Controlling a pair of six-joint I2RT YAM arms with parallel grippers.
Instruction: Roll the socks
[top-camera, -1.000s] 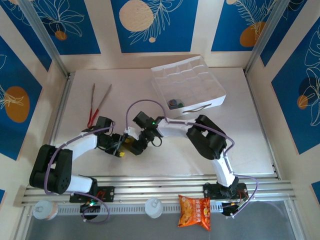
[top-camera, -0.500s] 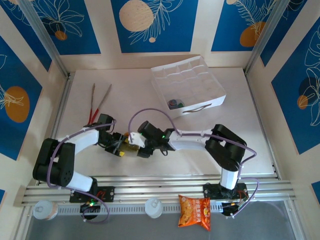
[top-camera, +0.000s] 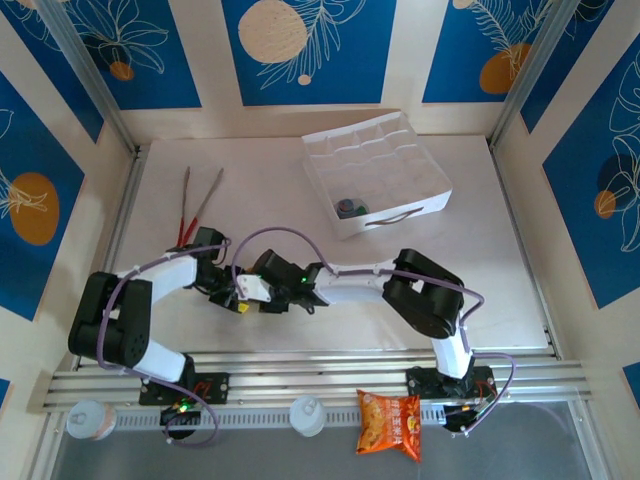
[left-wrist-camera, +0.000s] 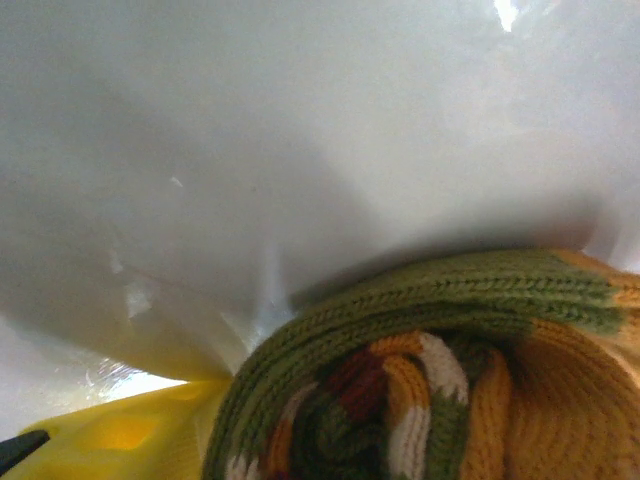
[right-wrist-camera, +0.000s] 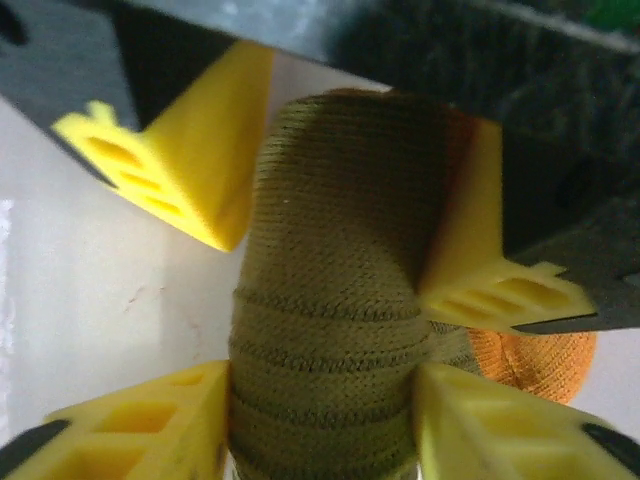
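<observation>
An olive-green sock (right-wrist-camera: 330, 330) is rolled into a tight bundle with an orange knit part (right-wrist-camera: 540, 360) beside it. Its coiled end shows orange and cream stripes (left-wrist-camera: 430, 380). My right gripper (right-wrist-camera: 320, 420) presses the roll from both sides with its yellow fingers. My left gripper (right-wrist-camera: 340, 230) pinches the same roll just beyond; one left finger (left-wrist-camera: 120, 440) shows beside the roll's end. From above, the left gripper (top-camera: 236, 293) and right gripper (top-camera: 260, 291) meet nose to nose, hiding the roll. A small grey-green rolled sock (top-camera: 347, 208) lies in the white organiser box (top-camera: 400, 150).
Red-handled tongs (top-camera: 195, 205) lie at the back left of the table. The organiser box stands at the back, right of centre. An orange snack packet (top-camera: 392, 423) rests on the front rail. The right arm's elbow (top-camera: 425, 295) juts over the table's right half.
My right gripper has turned almost in place, and its elbow has shifted. The left arm has barely moved.
</observation>
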